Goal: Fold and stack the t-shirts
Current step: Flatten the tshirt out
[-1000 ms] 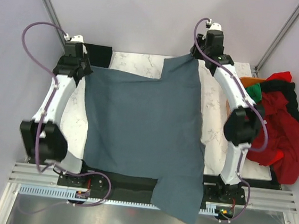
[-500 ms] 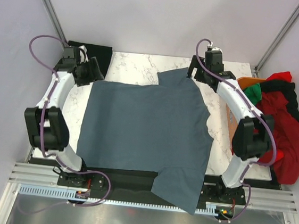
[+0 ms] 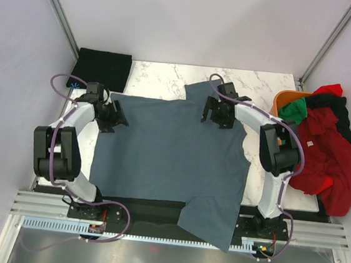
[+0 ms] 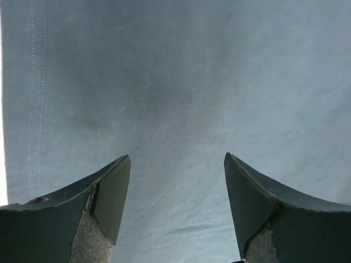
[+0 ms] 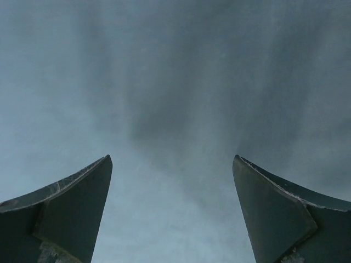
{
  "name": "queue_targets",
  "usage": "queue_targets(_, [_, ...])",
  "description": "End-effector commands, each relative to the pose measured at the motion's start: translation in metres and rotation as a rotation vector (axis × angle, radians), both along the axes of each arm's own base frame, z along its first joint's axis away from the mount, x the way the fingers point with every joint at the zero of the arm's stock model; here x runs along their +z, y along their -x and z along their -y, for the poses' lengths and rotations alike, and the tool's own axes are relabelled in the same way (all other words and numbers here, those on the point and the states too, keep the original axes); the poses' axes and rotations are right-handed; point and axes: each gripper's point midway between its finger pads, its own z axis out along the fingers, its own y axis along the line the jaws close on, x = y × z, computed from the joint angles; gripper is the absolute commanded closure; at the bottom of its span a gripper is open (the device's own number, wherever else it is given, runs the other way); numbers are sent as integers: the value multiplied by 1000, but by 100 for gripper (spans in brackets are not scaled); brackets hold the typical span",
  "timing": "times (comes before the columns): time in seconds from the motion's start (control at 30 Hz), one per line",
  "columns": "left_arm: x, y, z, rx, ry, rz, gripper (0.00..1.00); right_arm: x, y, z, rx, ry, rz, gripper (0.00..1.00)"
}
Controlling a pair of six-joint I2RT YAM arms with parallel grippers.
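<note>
A slate-grey t-shirt (image 3: 173,150) lies spread flat on the white marble table (image 3: 163,73), its near part hanging over the front edge. My left gripper (image 3: 116,114) is open and empty just above the shirt's far left corner; the left wrist view shows only grey cloth (image 4: 181,98) and a stitched hem between the spread jaws. My right gripper (image 3: 218,114) is open and empty above the shirt's far right part; the right wrist view shows plain grey cloth (image 5: 175,109). A folded black shirt (image 3: 102,68) lies at the far left corner.
An orange basket (image 3: 285,99) at the right edge holds green cloth (image 3: 298,108). A heap of red and dark shirts (image 3: 330,154) spills beside it. Metal frame posts rise at both far corners.
Both grippers have come down and inward from the far edge and let go of the grey shirt, which has dropped from its raised far edge to lie flat on the table.
</note>
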Motion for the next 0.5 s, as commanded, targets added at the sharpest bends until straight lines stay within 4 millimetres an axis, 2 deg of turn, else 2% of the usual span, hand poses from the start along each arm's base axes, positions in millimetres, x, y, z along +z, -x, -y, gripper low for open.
queue_targets(0.0, [-9,-13,6,23,44,-11,24,-5,-20,0,-25,0,-33,2])
queue_targets(0.07, [-30,-17,5,39,48,-70,26,-23,-32,6,-39,14,-65,2])
queue_targets(0.13, [-29,-25,6,45,53,-66,26,-33,-42,9,-47,13,-78,2])
queue_targets(0.17, [-39,-27,6,50,58,-94,26,-49,-45,11,-50,20,-105,2])
queue_targets(0.2, [-42,-32,5,53,59,-100,27,-42,-63,12,-44,13,-69,2])
queue_targets(0.23, [-38,-44,4,54,59,-79,27,-44,-67,14,-43,21,-79,2])
queue_targets(0.27, [-48,-48,4,57,58,-102,27,-61,-72,20,-50,36,-107,2])
queue_targets(0.3, [-41,-64,2,58,57,-72,27,-49,-88,17,-40,28,-74,2])
queue_targets(0.33, [-44,-69,2,57,56,-76,27,-49,-96,18,-45,26,-70,2])
queue_targets(0.37, [-46,-76,1,59,58,-73,27,-61,-100,18,-45,29,-83,2])
queue_targets(0.4, [-57,-80,2,58,63,-96,27,-46,-120,17,-52,20,-30,2])
queue_targets(0.47, [-48,-98,6,49,87,-74,27,-46,-132,18,-62,29,-11,2])
